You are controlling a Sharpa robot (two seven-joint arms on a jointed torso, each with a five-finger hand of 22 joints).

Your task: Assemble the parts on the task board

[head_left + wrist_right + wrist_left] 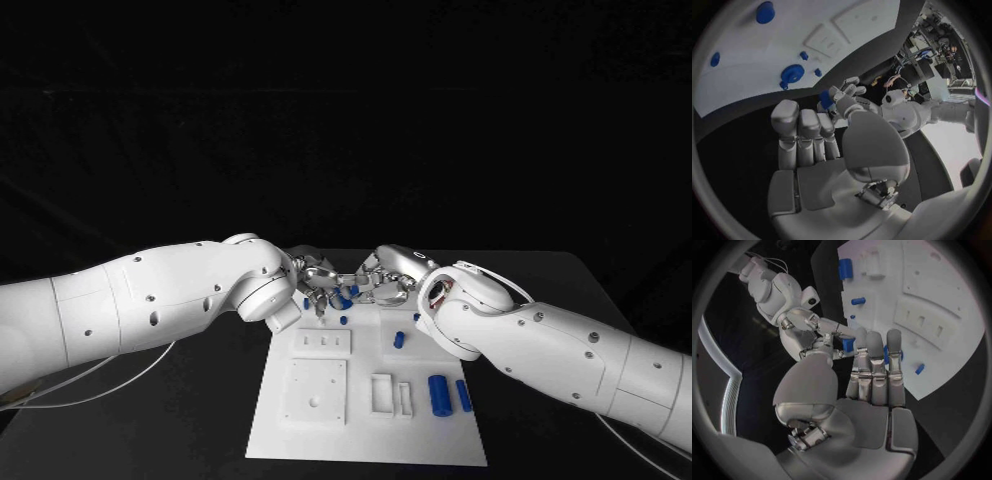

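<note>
The white task board [368, 430] lies in the middle of the black table. Both hands meet over its far edge. My right hand [387, 280] pinches a small blue part [847, 345] between thumb and fingertips, seen in the left wrist view. My left hand [306, 278] reaches in from the other side with its fingers [873, 365] stretched out straight beside that part. More blue [901, 355] peeks out behind those fingers, and I cannot tell whether they hold it. In the right wrist view the blue part [825, 98] sits against the left hand [845, 95].
On the board, two blue cylinders [438, 395] [463, 394] lie at the right, and a blue peg [398, 340] and a smaller one [343, 320] stand nearer the hands. White raised blocks [320, 341] [316, 390] occupy its left half. Bare black table [173, 420] surrounds the board.
</note>
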